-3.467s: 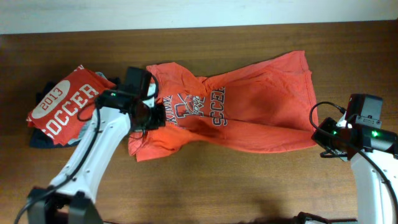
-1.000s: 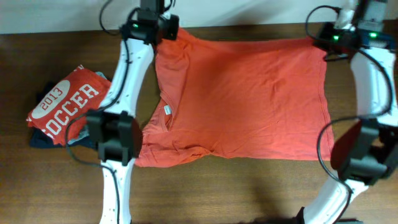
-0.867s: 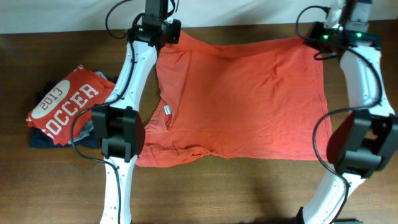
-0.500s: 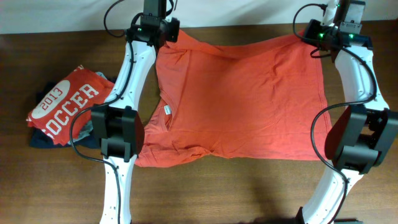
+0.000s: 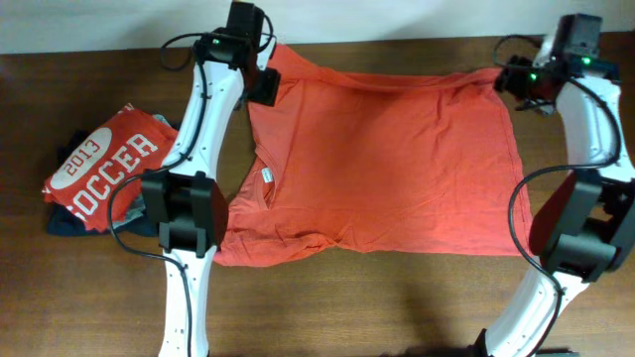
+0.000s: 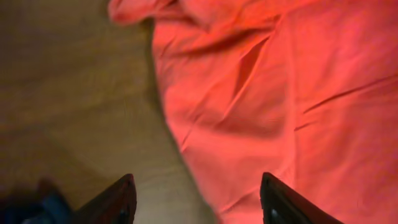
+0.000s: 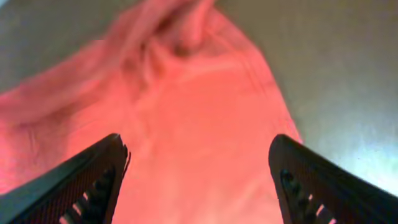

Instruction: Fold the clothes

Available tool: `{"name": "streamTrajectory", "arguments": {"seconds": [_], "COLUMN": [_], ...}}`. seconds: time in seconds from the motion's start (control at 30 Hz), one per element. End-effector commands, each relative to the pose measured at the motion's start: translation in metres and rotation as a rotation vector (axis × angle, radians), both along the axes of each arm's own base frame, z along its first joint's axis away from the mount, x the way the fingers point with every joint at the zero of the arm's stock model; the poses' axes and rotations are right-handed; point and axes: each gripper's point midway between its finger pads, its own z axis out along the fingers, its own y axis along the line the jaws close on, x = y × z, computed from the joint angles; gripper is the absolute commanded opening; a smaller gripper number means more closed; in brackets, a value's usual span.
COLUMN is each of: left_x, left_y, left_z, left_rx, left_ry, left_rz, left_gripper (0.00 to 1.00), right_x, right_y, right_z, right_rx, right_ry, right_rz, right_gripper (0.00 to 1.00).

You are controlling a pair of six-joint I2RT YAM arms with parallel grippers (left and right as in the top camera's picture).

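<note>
The clothes [image 5: 387, 159], an orange-red T-shirt, lie spread flat across the table with a plain side up and the collar at the left. My left gripper [image 5: 266, 84] hovers open over the shirt's far left corner. In the left wrist view its fingers [image 6: 121, 200] straddle the shirt's edge [image 6: 261, 106] and bare wood, holding nothing. My right gripper [image 5: 508, 79] stands open over the far right corner. The right wrist view has cloth [image 7: 186, 124] below its fingers [image 7: 93, 180], with nothing pinched between them.
A red shirt printed "2013 SOCCER" [image 5: 99, 169] lies on folded dark garments [image 5: 69, 223] at the left. The brown table [image 5: 397, 297] runs past the shirt at the front, and its far edge lies just behind both grippers.
Both grippers have opened and let go of the shirt's far corners. The left gripper has moved toward the table's far edge, and so has the right one.
</note>
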Motion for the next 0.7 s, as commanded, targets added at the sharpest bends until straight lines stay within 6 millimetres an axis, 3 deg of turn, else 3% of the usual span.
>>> {"name": "streamTrajectory", "arguments": {"seconds": [0.0,0.07,0.17,0.4,0.6,0.67], "left_x": [0.006,0.012,0.019,0.033,0.039,0.038], "left_y": [0.036,0.045,0.037,0.005,-0.005,-0.005], "left_z": [-0.016,-0.028,-0.043,-0.078,-0.093,-0.101], "left_rx": [-0.005,-0.027,-0.125,-0.330,-0.383,-0.382], "left_ry": [0.031,0.037,0.049,0.061,0.059,0.070], "left_rz": [0.108,0.129,0.108,0.026,0.002,0.004], "left_gripper": [0.63,0.59,0.46,0.44,0.43,0.35], "right_x": [-0.023,-0.043,-0.053,-0.054,-0.055,-0.055], "right_y": [0.023,0.032,0.041,0.046,0.047,0.047], "right_z": [0.037,0.027,0.022,0.021,0.021,0.021], "right_rx": [0.088,0.119,0.128,0.125,0.126,0.126], "right_ry": [-0.002,0.090,0.139,0.147,0.150,0.151], "right_rz": [0.037,0.039,0.061,0.082,0.082,0.082], "right_gripper": [0.74,0.74,0.72,0.72,0.72,0.72]}}
